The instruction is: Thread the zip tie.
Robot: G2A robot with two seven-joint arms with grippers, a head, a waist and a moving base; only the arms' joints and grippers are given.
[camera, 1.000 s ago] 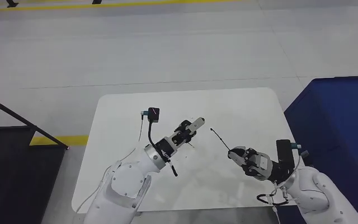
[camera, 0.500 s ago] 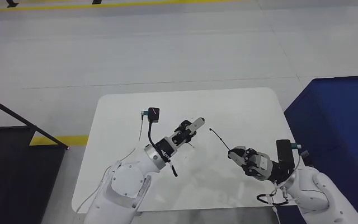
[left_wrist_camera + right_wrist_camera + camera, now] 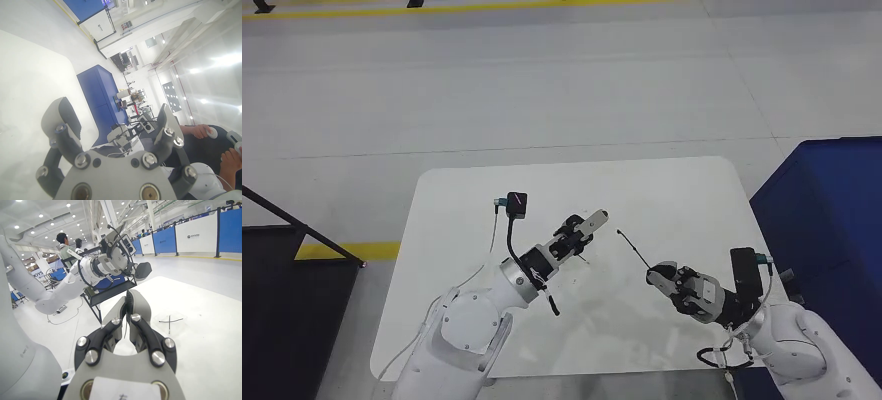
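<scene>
Your left end effector hangs over the middle of the tabletop. Your right end effector is to its right, nearer the robot's edge. The zip tie juts from the right one toward the left one, its free end between them and apart from the left. A cabinet stands right of the tabletop.

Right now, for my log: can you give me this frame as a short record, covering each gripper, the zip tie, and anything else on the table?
left gripper: open, holding nothing, over the table
right gripper: shut on the zip tie
zip tie: thin, black, curved; one end pinched in the right gripper, the free end pointing toward the left gripper without touching it
threading: not yet done, no loop formed
also on the table: two thin black strips lying crossed on a clear sheet
</scene>
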